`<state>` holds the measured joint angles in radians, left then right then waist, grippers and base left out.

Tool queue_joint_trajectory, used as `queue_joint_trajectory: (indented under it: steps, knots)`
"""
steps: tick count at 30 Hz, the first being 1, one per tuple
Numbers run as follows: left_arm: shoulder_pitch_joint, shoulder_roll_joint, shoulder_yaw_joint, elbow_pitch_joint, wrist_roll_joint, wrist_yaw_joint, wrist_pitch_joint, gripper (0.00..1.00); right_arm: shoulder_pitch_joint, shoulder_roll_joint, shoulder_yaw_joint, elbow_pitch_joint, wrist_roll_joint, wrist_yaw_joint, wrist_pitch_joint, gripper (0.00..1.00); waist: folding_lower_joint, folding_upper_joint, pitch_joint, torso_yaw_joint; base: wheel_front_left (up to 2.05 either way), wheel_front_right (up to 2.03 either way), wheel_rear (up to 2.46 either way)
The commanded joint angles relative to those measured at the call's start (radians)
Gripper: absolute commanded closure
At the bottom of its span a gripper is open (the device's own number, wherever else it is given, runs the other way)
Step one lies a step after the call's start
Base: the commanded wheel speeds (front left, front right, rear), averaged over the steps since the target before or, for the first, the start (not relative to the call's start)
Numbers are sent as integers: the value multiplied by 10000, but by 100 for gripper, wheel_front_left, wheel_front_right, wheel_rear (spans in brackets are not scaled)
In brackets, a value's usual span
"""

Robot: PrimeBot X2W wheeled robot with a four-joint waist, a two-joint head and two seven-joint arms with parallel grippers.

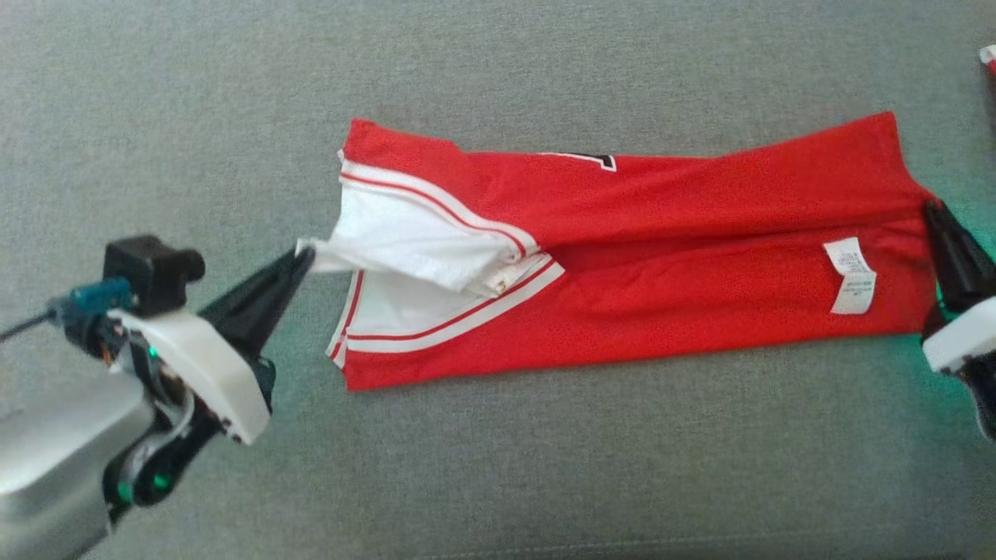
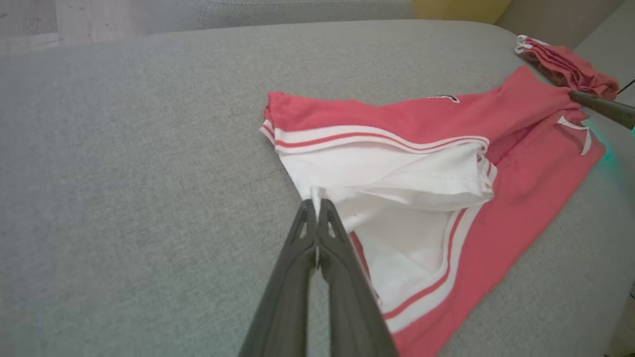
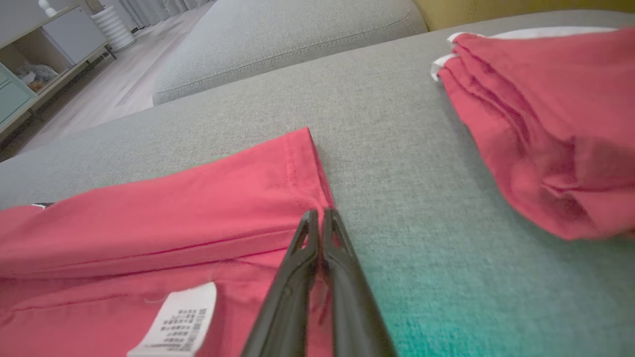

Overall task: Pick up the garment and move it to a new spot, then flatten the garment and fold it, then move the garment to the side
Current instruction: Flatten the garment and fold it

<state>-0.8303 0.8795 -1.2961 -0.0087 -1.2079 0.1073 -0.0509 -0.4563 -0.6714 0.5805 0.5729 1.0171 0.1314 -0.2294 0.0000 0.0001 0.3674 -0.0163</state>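
L claw (image 1: 305, 253), R claw (image 1: 929, 207) clamp garment (image 1: 661, 264) ends.

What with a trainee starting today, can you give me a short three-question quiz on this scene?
1. True or false: the left end effector is shut on a white part of the garment.
2. Which is nearest the label? A) the left end effector B) the right end effector
3. Fill in: the second red garment lies on the grey ____.

Key: 1 true; 2 B; 3 cushion.
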Motion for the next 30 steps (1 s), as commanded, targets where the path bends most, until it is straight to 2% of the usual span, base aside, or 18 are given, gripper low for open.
queue_joint_trajectory:
  steps: [1, 3, 4, 5, 6, 7, 10, 13, 15, 16, 18, 21, 24, 26, 30]
  knots:
    - [83, 481, 397, -180, -101, 121, -174, 100, 422, -223, -109, -147, -98, -7, -136, 100, 0, -1, -28, -28, 0, 0, 0]
    - [340, 328, 379, -171, -182, 179, -302, 100, 588, -65, -223, -145, -163, -7, -100, 100, 0, -1, -52, -49, 0, 0, 0]
    - [453, 227, 380, -135, -226, 238, -419, 100, 656, 25, -297, -124, -203, -7, -94, 82, 0, -1, -76, -54, 0, 0, 0]
    - [553, 118, 392, -76, -239, 295, -576, 77, 719, 124, -413, -67, -233, -7, -101, 16, 0, -1, -111, -55, 0, 0, 0]
    - [650, -10, 422, 9, -235, 368, -784, 14, 772, 233, -597, 22, -275, -7, -130, 0, 0, -1, -160, -48, 0, 0, 0]
    - [750, -169, 470, 116, -207, 484, -1048, 0, 844, 356, -792, 84, -322, -7, -166, 0, 0, -1, -223, -32, 0, 0, 0]
    - [1094, -768, 654, 518, 150, 1043, -1791, 0, 1241, 804, -1490, 133, -565, -7, -270, 0, 0, -1, -484, 31, 0, 0, 0]
    - [1751, -1547, 1279, 904, 576, 1803, -2082, 0, 1791, 1401, -2588, -24, -1286, -7, -313, 0, 0, -1, -790, 78, 0, 0, 0]
    - [2346, -2193, 2340, 863, 1345, 2313, -2099, 0, 2226, 1979, -3716, -407, -1993, -7, -317, 0, 0, -1, -948, 129, 0, 0, 0]
    - [3156, -2861, 3463, 741, 2542, 2844, -2103, 0, 2666, 2694, -4840, -774, -2621, -7, -319, 0, 0, -1, -1099, 198, 0, 0, 0]
    - [4085, -3605, 4375, 528, 3650, 3126, -2105, 0, 2972, 3300, -5546, -997, -3286, -7, -320, 0, 0, -1, -1263, 284, 0, 0, 0]
    - [5279, -4624, 5404, 183, 5225, 3257, -2106, 0, 3078, 3922, -6260, -1053, -3931, -7, -321, 0, 0, -1, -1416, 486, 0, 0, 0]
    - [6186, -5588, 6329, -173, 6536, 3262, -2107, 0, 2846, 4132, -6782, -701, -4311, -7, -322, 0, 0, -1, -1435, 736, 0, 0, 0]
    - [6647, -6124, 6799, -371, 7269, 3098, -2107, 0, 2600, 4203, -7121, -353, -4534, -7, -322, 0, 0, -1, -1404, 924, 0, 0, 0]
    - [7195, -6729, 7368, -479, 8565, 2606, -2107, 0, 2065, 4270, -7608, 542, -4991, -7, -187, 0, 0, -1, -1317, 1217, 0, 0, 0]
